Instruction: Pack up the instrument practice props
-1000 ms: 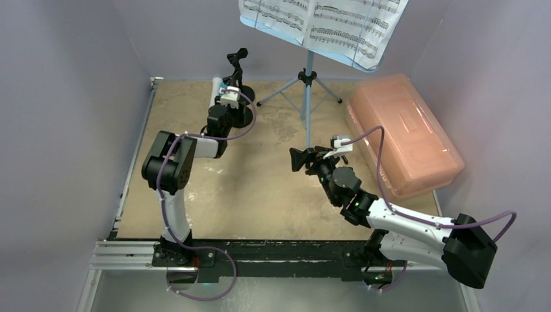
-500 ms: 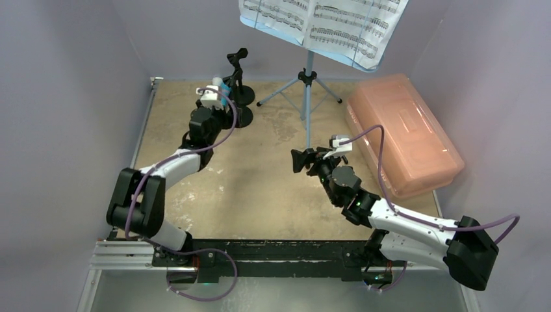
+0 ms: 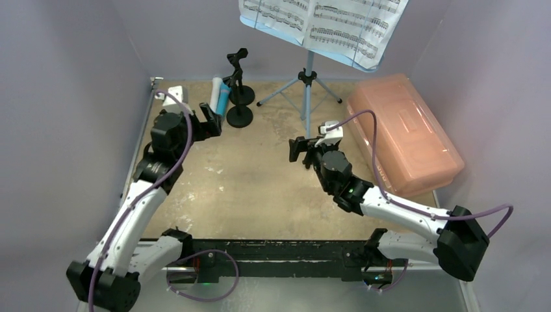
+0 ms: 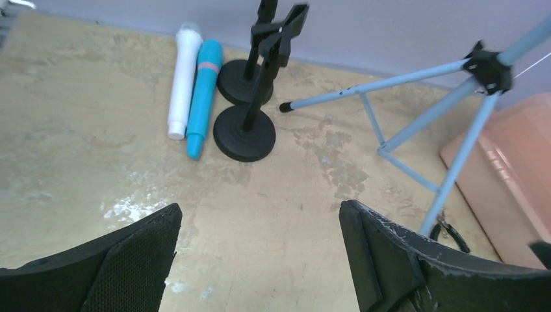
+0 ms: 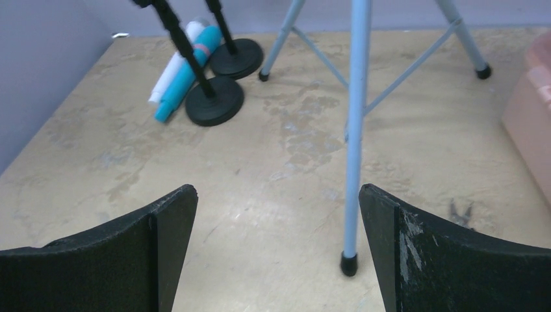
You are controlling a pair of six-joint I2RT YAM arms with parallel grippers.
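A white microphone (image 3: 215,91) and a blue microphone (image 3: 223,98) lie side by side at the back left, next to two black round-based mic holders (image 3: 239,116). In the left wrist view the white microphone (image 4: 182,78) and the blue microphone (image 4: 203,91) lie left of the holders (image 4: 245,133). The light-blue rack on its tripod (image 3: 307,84) stands at the back with sheet-music pages (image 3: 338,23) on it. My left gripper (image 3: 210,121) is open and empty, just left of the holders. My right gripper (image 3: 296,151) is open and empty, near the tripod's front leg (image 5: 353,130).
The pink translucent box (image 3: 403,133) stands shut at the right. Small black-handled pliers (image 5: 460,211) lie on the table between the tripod leg and the box. Purple walls close in the left, back and right sides.
My left arm has swung out to the left and pulled back from the microphones and holders, which now show uncovered. My right gripper has shifted slightly toward the tripod.
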